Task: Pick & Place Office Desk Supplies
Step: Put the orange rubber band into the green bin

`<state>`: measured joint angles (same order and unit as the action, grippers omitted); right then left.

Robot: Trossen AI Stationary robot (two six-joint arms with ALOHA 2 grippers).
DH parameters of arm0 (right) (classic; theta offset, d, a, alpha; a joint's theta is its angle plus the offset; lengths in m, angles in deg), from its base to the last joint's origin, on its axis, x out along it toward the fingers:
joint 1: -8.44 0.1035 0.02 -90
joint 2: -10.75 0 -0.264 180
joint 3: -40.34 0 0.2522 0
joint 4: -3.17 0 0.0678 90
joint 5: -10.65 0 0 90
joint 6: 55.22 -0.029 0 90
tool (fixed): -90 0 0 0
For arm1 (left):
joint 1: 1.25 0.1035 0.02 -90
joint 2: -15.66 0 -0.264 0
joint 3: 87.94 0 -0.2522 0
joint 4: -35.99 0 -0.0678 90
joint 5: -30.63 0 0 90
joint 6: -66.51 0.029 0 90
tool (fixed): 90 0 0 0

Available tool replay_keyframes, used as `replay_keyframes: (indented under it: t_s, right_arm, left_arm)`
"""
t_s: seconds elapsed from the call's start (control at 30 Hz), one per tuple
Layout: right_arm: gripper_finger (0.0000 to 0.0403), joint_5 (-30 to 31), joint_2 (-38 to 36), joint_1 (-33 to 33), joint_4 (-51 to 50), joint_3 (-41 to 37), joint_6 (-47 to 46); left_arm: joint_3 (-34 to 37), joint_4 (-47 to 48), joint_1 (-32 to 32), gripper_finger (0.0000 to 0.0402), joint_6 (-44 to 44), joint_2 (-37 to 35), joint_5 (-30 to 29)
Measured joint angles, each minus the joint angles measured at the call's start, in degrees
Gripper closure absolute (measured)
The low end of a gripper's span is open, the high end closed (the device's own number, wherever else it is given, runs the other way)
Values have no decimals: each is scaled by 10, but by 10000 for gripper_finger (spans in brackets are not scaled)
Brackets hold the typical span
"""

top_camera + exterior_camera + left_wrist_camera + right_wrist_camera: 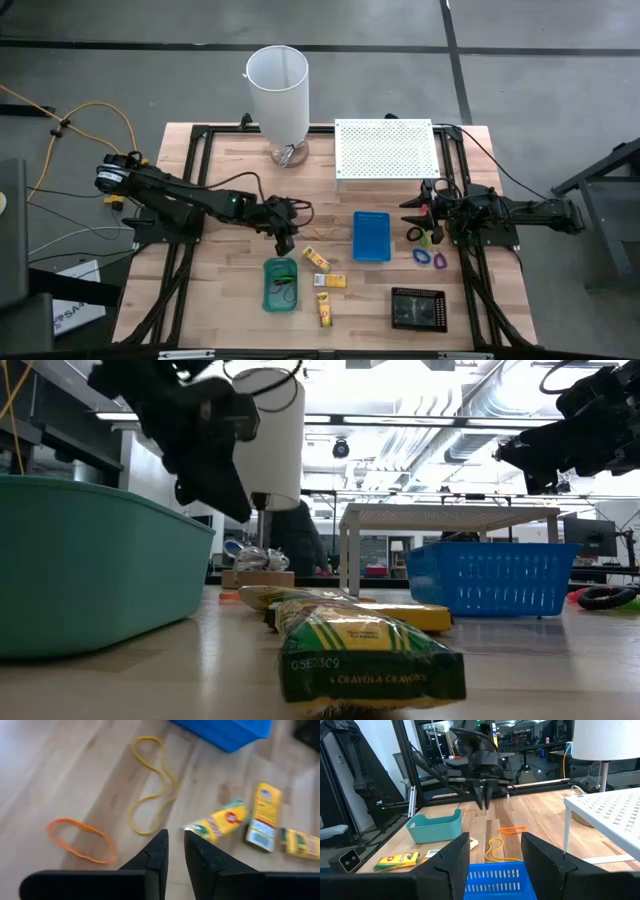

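Grey concrete floor [560, 80] around the table — exposed ceiling ducts [450, 410], perhaps strip lights.

Low view: nearest yellow-green packet [370, 660] reads "CRAYOLA CRAYONS" along its front edge, w/ what looks like "SE23C9" above it; other packets' print too blurry to read

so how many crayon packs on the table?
3, all on bare wood between the green tray and blue tray: first pack, second pack, third pack. More may be hidden inside trays.
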<state>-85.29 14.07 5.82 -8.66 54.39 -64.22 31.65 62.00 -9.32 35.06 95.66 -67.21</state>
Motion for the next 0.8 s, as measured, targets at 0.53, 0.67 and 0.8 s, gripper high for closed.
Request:
replay_keyframes:
  t_s: [0.53, 0.67, 0.8]
  right_arm:
    - [237, 0, 0, 0, 0, 0, 0]
    - [237, 0, 0, 0, 0, 0, 0]
    - [237, 0, 0, 0, 0, 0, 0]
  left_arm:
    - [0, 29, 73, 343, 62, 43, -74]
    - [0, 29, 88, 343, 62, 52, -73]
    - [0, 28, 99, 343, 63, 52, -73]
